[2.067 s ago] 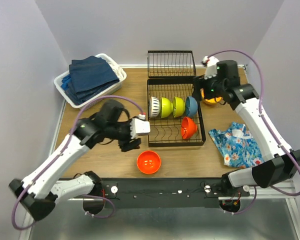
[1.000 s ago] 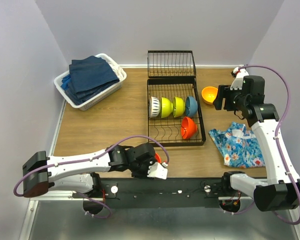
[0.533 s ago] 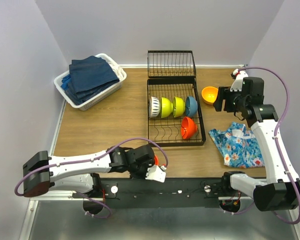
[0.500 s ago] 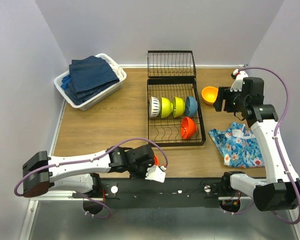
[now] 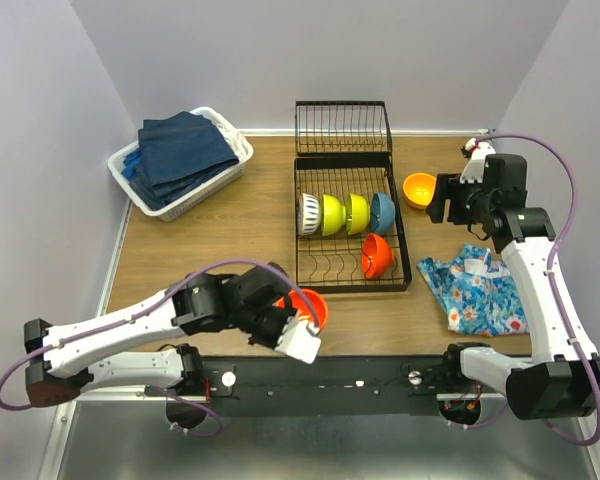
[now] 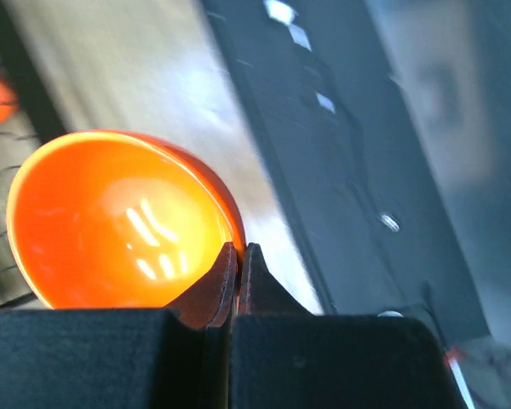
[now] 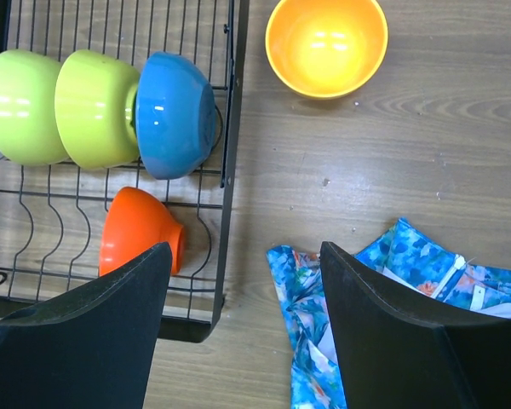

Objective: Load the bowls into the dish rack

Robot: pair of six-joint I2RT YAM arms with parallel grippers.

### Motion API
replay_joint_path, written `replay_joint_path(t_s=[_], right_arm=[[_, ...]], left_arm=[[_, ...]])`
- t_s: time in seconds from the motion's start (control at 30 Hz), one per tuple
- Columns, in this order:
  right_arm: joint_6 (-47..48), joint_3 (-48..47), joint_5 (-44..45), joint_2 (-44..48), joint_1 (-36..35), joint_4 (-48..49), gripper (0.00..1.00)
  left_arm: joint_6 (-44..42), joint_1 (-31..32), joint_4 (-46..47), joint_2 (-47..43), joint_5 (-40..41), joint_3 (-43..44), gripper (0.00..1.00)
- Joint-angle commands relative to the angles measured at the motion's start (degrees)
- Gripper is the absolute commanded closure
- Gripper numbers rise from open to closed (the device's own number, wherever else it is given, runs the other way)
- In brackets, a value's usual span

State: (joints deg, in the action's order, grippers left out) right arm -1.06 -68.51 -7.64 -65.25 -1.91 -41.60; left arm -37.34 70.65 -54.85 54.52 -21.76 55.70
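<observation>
My left gripper [image 6: 237, 256] is shut on the rim of a red-orange bowl [image 6: 111, 221], holding it tilted just above the table's near edge [image 5: 308, 303]. The black wire dish rack [image 5: 404, 250] holds a white ribbed bowl [image 5: 308, 213], two lime-yellow bowls [image 5: 330, 214], a blue bowl [image 5: 382, 211] and another red-orange bowl [image 5: 377, 256]. An orange-yellow bowl [image 5: 418, 189] sits upright on the table, right of the rack. My right gripper [image 7: 244, 251] hangs open and empty above the table between the rack's edge [image 7: 230, 128] and the cloth.
A floral blue cloth [image 5: 480, 290] lies crumpled at the right. A white basket of navy towels [image 5: 180, 160] stands at the back left. The rack's smaller hinged section [image 5: 342, 127] lies behind it.
My left gripper has shut on the red-orange bowl's rim and raised it off the table, with the arm drawn back toward the table's near edge. The right arm has moved to the right.
</observation>
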Motion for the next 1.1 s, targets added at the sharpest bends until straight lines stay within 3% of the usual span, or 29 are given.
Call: replay_joint_path(t_s=[0.0,0.03,0.17,0.23,0.4,0.57,0.73,1.07], right_arm=[[0.18,-0.66,-0.45,-1.01,0.42,0.56,0.21],[0.18,-0.92,-0.27,-1.45,0.42,0.3,0.21],[0.44,-2.76,0.96,-3.12,0.42,-0.49,0.21],[0.44,-3.21,2.36,-3.91,0.59,-0.06,0.21],[2.72,-4.87,4.03,-6.19,1.12,-0.93,0.21],[3.7,-4.26,5.88,-7.69,1.12,-1.29,0.21],[4.05,-4.26,7.2,-9.71,1.21,-1.37,0.21],[5.45,-5.76,7.29,-13.4,1.38,-1.99,0.22]], left_arm=[[7.35,-7.26,18.16,7.43,-4.16,4.14,1.0],[14.59,-12.16,21.77,10.31,-7.39,4.85,1.0],[33.14,-21.05,42.3,16.66,-13.56,6.96,1.0],[39.77,-22.75,50.15,19.12,-15.5,5.57,1.0],[68.73,-27.22,81.79,23.87,-16.12,-1.54,1.0],[76.62,-27.67,99.2,26.07,-15.59,-8.23,1.0],[85.06,-28.2,104.59,27.3,-9.28,-16.22,1.0],[93.5,-29.52,118.46,36.86,-9.44,-17.12,1.0]])
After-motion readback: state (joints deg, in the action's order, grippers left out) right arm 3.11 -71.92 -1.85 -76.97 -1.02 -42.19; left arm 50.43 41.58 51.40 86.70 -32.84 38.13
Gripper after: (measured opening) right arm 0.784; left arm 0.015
